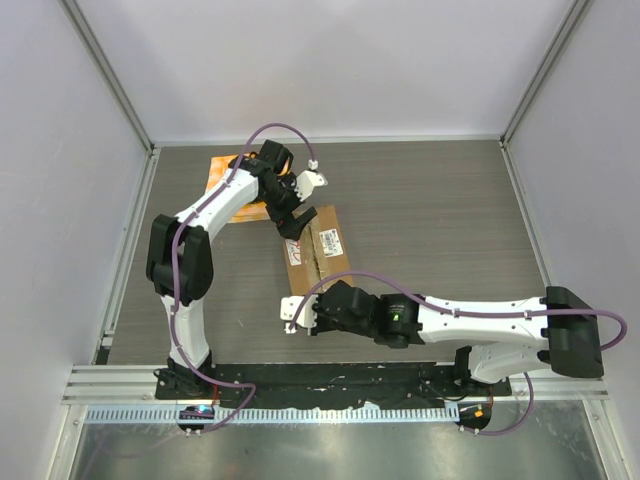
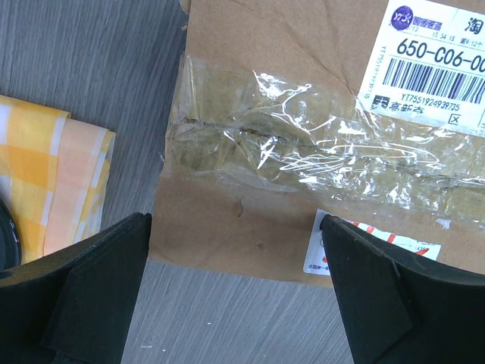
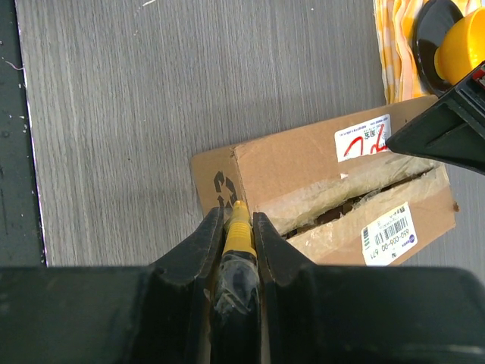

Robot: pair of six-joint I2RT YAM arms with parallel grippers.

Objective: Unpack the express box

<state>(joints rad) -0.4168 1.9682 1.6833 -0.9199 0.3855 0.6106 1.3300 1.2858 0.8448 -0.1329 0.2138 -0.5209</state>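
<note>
1. Grey wood-grain tabletop (image 1: pixel 430 200), walled in by white panels (image 1: pixel 330 60), is filling the overhead view I am watching.
2. I am seeing the express box (image 1: pixel 318 250), a brown rectangular cardboard carton, lying flat at mid-table between the two grippers. It is carrying a white printed label (image 2: pixel 432 68) and a white sticker with red marks (image 3: pixel 362 142).
3. Its long axis is running from near to far, leaning slightly left at the far end. The clear-taped seam (image 2: pixel 303 144) is running along that same axis.
4. I am holding the right gripper (image 3: pixel 236 220) at the carton's near short end, the closer of the two to where the seam begins. Its fingers are pressing together on a slim yellow stick-shaped tool (image 3: pixel 239 231).
5. The tool's tip is sitting at the edge of the cardboard and pointing along the seam, away from the arm bases. I cannot tell whether it is touching.
6. In the right wrist view the tape is looking ragged, with a dark gap along the seam. I am judging that the next stroke depends on the tip lining up with that gap.
7. I am hovering the left gripper (image 2: pixel 233 224) over the far end, its fingers spread wide and gripping nothing.
8. The right arm is stretching low and leftward from its base, while the left arm is arching up and over to the far side.
9. An orange and yellow checked cloth (image 2: pixel 45 174) is lying just beside the carton's far left.
</note>
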